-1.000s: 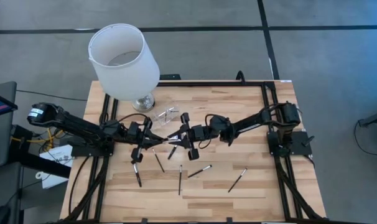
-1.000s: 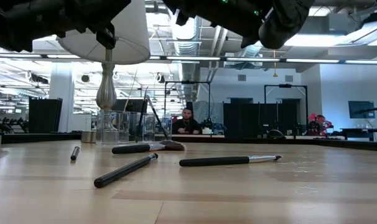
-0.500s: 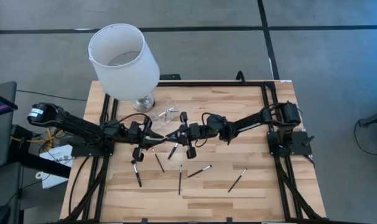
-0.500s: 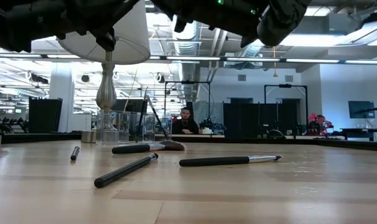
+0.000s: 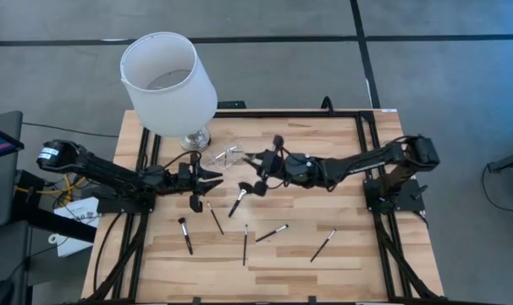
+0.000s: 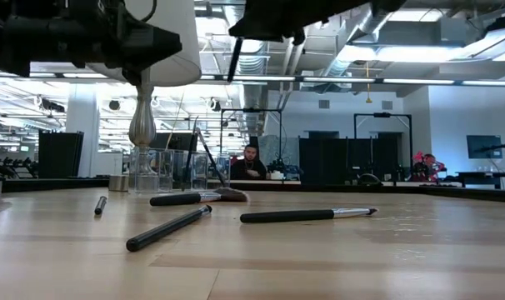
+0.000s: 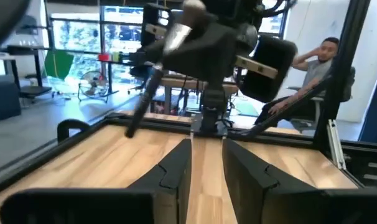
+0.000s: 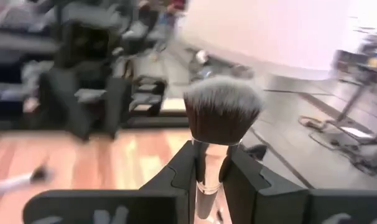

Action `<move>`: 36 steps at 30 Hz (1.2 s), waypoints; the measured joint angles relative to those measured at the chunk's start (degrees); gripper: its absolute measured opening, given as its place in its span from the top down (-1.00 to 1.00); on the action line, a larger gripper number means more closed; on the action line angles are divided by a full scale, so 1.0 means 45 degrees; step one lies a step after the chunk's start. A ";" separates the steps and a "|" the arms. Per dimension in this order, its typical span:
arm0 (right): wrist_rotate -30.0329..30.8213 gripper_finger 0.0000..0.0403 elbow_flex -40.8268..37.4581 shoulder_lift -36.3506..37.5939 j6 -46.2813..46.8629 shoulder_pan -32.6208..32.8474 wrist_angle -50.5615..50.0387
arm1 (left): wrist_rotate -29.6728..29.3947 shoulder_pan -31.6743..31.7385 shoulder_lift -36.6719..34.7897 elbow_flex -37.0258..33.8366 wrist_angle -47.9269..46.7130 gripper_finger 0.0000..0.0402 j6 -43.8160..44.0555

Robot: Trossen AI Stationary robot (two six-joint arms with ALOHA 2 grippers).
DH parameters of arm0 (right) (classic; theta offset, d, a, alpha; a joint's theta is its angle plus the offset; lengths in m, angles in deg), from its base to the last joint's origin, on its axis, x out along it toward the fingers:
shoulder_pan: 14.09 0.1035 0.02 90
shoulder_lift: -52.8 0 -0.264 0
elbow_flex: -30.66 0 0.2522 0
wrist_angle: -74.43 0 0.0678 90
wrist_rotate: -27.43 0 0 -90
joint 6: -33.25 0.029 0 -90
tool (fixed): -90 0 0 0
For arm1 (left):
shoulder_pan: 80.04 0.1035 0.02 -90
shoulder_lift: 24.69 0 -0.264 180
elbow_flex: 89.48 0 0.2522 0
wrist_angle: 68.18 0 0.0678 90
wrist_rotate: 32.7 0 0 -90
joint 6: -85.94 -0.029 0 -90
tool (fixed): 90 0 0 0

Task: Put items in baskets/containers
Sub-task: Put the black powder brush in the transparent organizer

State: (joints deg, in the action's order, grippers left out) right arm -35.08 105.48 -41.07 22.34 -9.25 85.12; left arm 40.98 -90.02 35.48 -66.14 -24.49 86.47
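My right gripper hovers over the table's middle, shut on a makeup brush with a pale-tipped bristle head. In the low view its dark handle hangs high above the wood. My left gripper is open and empty, just left of the right one and facing it. The clear cup stands by the lamp base with brushes leaning in it. Several brushes lie flat on the table. My right gripper pinches the brush between its two fingers at the silver ferrule, just below the bristle head. The brush is lifted clear of the table. It is tilted, with the head up by the fingers and the handle slanting down.
A lamp with a large white shade stands on a silver base at the far left, close to the cup. Another brush lies just on the near side of the grippers. A person sits in the room beyond the table.
My right gripper has moved a little toward the far edge and turned at the wrist, keeping hold of the brush. The brush handle now shows hanging in the low view, where it did not before. My left arm has shifted slightly.
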 joint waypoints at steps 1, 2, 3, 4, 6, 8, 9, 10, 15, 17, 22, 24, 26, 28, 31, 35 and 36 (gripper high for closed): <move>0.0037 0.78 0.0000 -0.0152 0.0231 -0.0095 0.0410 | 0.0000 0.0000 -0.0135 -0.0005 0.0094 0.57 -0.0090; -0.0151 0.78 0.0000 -0.0359 0.0408 -0.0232 0.0796 | 0.0004 -0.0002 -0.0363 0.0000 0.0139 0.56 -0.0114; -0.0614 0.78 0.0000 -0.0631 0.0491 -0.0391 0.1198 | 0.0017 -0.0036 -0.0618 0.0000 0.0198 0.56 -0.0063; -0.1179 0.78 0.0000 -0.0960 0.0575 -0.0572 0.1677 | 0.0151 -0.0072 -0.0914 0.0005 0.0197 0.56 -0.0007; -0.2378 0.78 0.0027 -0.1738 0.0980 -0.0920 0.2744 | 0.0924 -0.0235 -0.1575 0.0008 0.0209 0.58 0.0006; -0.3535 0.78 0.0438 -0.2690 0.1356 -0.1214 0.3646 | 0.2024 -0.0473 -0.2218 0.0010 0.0193 0.63 0.0101; -0.3952 0.78 0.0760 -0.3213 0.1421 -0.1313 0.3896 | 0.2565 -0.0597 -0.2482 0.0010 0.0216 0.67 0.0231; -0.4203 0.78 0.1227 -0.3765 0.1422 -0.1384 0.3996 | 0.3039 -0.0699 -0.2707 0.0015 0.0208 0.71 0.0306; -0.4252 0.78 0.4113 -0.6048 0.1091 -0.1467 0.2626 | 0.4619 -0.1055 -0.3127 0.0020 -0.0956 0.95 0.0424; -0.4134 0.78 0.5273 -0.6715 0.0989 -0.1582 0.1563 | 0.4815 -0.1265 -0.3101 0.0020 -0.1937 0.97 0.0426; -0.4099 0.78 0.7344 -0.8009 0.0985 -0.1798 -0.0519 | 0.4872 -0.2143 -0.2726 -0.0008 -0.4666 0.97 0.0427; -0.4080 0.78 0.7910 -0.8357 0.0980 -0.1861 -0.0800 | 0.4881 -0.2671 -0.2526 -0.0010 -0.5065 0.98 0.0425; -0.4071 0.78 0.8248 -0.8558 0.0985 -0.1912 -0.1310 | 0.4877 -0.3254 -0.2356 -0.0005 -0.5007 0.98 0.0425; -0.4022 0.78 0.8296 -0.8591 0.0988 -0.1941 -0.1884 | 0.4877 -0.3824 -0.2334 -0.0005 -0.5021 0.98 0.0450; -0.4021 0.75 0.8296 -0.8596 0.1000 -0.2041 -0.2704 | 0.4891 -0.4525 -0.2334 -0.0005 -0.5164 0.98 0.0860; -0.4036 0.67 0.8296 -0.8596 0.1511 -0.2202 -0.3052 | 0.4891 -0.4933 -0.2334 0.0000 -0.6302 0.98 0.1577; -0.4032 0.64 0.8296 -0.8596 0.1632 -0.2243 -0.3067 | 0.4880 -0.4959 -0.2334 0.0000 -0.6740 0.98 0.1854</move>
State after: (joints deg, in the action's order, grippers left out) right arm -53.22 142.81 -79.75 29.69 -19.35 71.32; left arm 62.94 -112.33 24.98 -66.14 -54.82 94.81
